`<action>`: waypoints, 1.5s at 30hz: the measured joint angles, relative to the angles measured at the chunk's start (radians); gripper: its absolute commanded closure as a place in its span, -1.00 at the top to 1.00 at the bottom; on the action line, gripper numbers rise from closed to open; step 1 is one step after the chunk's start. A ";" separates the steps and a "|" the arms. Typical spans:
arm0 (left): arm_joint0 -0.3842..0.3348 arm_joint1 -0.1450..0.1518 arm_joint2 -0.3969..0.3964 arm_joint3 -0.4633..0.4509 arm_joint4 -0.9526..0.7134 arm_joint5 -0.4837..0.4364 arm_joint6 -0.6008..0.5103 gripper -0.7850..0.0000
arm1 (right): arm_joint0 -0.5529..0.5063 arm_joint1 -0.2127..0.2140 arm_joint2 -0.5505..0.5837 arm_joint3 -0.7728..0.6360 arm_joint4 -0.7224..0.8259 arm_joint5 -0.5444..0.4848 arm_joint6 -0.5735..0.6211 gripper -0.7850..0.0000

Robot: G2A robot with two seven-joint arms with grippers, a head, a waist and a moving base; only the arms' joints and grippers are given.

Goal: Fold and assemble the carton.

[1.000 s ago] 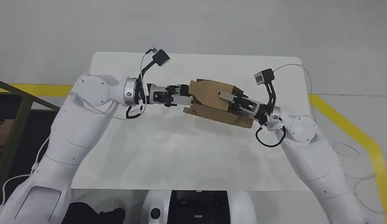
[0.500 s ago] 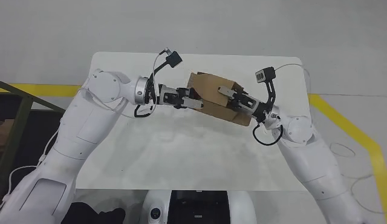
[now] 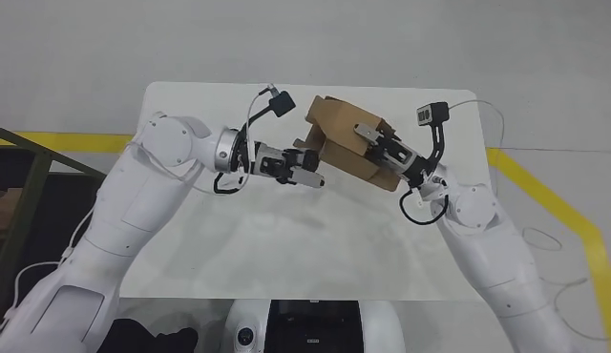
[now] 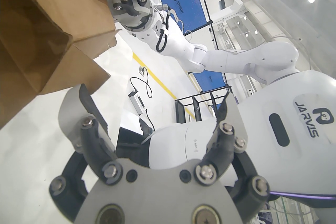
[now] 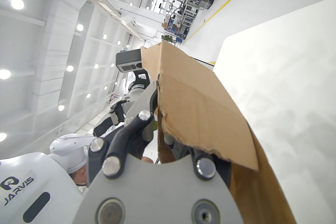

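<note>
Carton (image 3: 342,124) has swung up since 1 second ago and now tilts above the table's (image 3: 191,248) far half, right of centre, its wall pinched tight in the right gripper (image 3: 368,132). The left gripper (image 4: 152,96) has moved right and toward the near side, just left of it, jaws wide, holding nothing. Flaps hang loose, so folding looks barely begun. White tabletop, grey floor, yellow line (image 3: 520,176).

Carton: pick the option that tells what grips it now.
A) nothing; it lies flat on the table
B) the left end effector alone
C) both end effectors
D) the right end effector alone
D: the right end effector is clamped on a wall of the carton, while the left end effector is open and apart from it.
</note>
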 measured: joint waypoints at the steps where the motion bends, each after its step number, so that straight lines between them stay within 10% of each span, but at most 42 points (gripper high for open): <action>1: 0.000 -0.001 0.003 -0.003 0.000 0.001 -0.001 1.00 | -0.002 -0.001 0.001 -0.001 -0.003 0.000 -0.006 -1.00; 17: -0.039 -0.014 0.052 0.033 -0.011 0.008 -0.018 1.00 | -0.029 -0.007 0.003 -0.024 -0.034 -0.010 -0.010 -1.00; 31: 0.104 0.040 -0.218 0.017 -0.095 -0.044 0.006 1.00 | -0.021 0.000 0.031 -0.026 -0.084 0.056 0.085 -1.00; 45: -0.005 0.009 -0.067 0.093 -0.086 -0.018 0.008 1.00 | -0.028 -0.007 0.011 -0.058 -0.043 0.039 0.108 -1.00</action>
